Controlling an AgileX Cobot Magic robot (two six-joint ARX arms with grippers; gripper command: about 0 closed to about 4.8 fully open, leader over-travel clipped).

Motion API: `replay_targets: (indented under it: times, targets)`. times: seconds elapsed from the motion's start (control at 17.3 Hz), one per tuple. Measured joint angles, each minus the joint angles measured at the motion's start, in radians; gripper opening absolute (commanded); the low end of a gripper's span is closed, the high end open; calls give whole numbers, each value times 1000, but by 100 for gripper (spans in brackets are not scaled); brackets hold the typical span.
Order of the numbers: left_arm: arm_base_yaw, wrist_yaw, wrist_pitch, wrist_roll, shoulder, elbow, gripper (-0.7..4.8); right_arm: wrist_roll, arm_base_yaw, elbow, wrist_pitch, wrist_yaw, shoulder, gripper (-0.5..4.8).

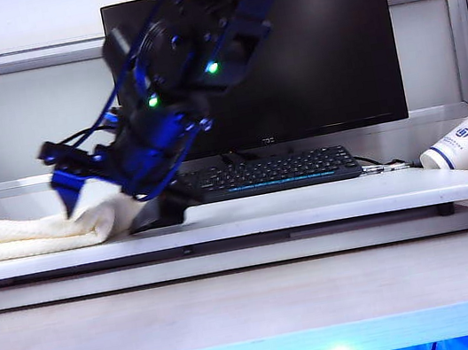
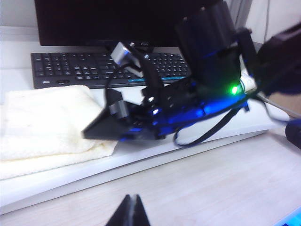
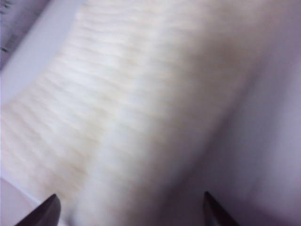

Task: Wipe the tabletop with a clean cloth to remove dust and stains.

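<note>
- The right gripper (image 3: 127,209) hangs just over the cloth (image 3: 122,108); its 2 dark fingertips (image 3: 47,209) stand wide apart at the frame edge, released, with nothing between them but the towel's surface below.
- In the exterior view the right gripper (image 1: 92,185) has reached across to the left end of the tabletop (image 1: 328,202), tilted down at the near end of the cloth (image 1: 46,232).
- The left wrist view shows that same right gripper (image 2: 110,125) with a dark finger lying against the towel's edge.
- The left gripper (image 2: 129,212) shows only as 2 dark fingertips pressed together into 1 point, clenched on nothing, above the pale wood-grain desk (image 2: 202,183).
- The cloth (image 2: 44,125) is a folded cream towel with a waffle texture, lying on the left part of the white tabletop (image 2: 61,179), in front of the keyboard's left end.
- Behind it a black keyboard (image 1: 270,173) lies on the board under a dark monitor (image 1: 320,44).
- A white paper cup (image 1: 463,146) with a blue logo lies on its side at the board's right end.
</note>
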Motion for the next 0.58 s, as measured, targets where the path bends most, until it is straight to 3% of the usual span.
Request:
replay_targets:
  times: [0.58]
  targets:
    - [0, 0, 0, 0, 0, 0, -6, -191, -186, -2, -92, 28, -225, 387]
